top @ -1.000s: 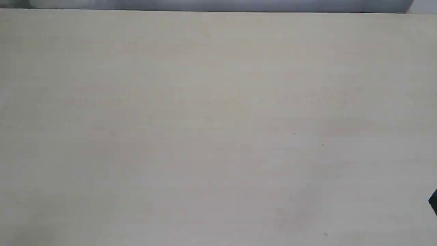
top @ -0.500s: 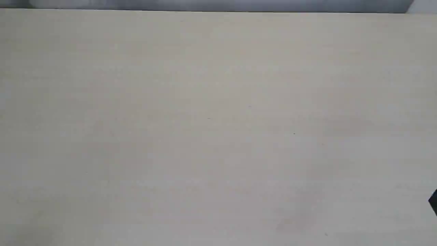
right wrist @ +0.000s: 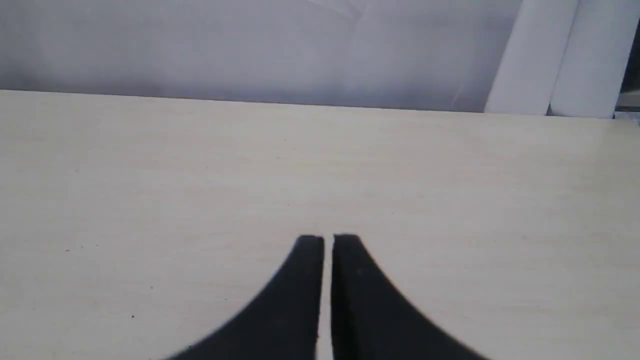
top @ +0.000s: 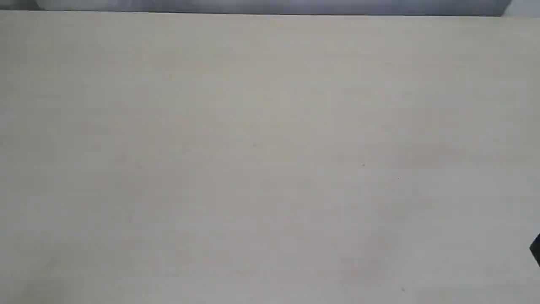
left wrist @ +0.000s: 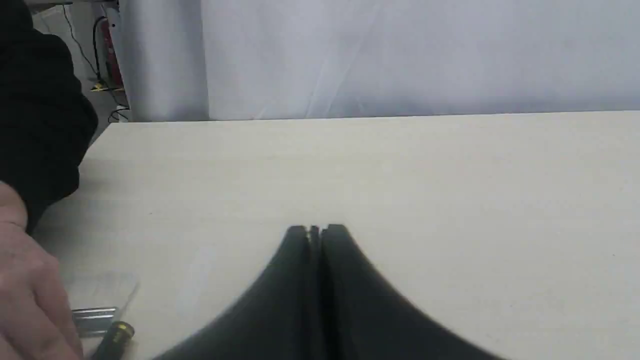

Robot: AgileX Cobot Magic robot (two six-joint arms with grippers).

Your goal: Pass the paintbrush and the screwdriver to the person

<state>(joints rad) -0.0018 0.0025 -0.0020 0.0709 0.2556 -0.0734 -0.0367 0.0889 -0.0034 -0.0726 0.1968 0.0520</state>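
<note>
In the left wrist view the person's bare hand (left wrist: 25, 285) with a dark sleeve (left wrist: 40, 110) rests at the picture's edge, over the tools. Beside its fingers lie the paintbrush (left wrist: 95, 319), showing its silver ferrule and pale bristles, and the screwdriver (left wrist: 118, 336), showing a black handle end with a gold collar. The rest of both tools is hidden. My left gripper (left wrist: 316, 230) is shut and empty, apart from the tools. My right gripper (right wrist: 327, 240) is shut with nothing in it, high over the bare table (right wrist: 450, 175).
The exterior view shows only the pale table top (top: 270, 152), its far edge and a black corner of the right arm (top: 535, 250) at the right border. A grey-white backdrop (left wrist: 400, 55) hangs behind the table.
</note>
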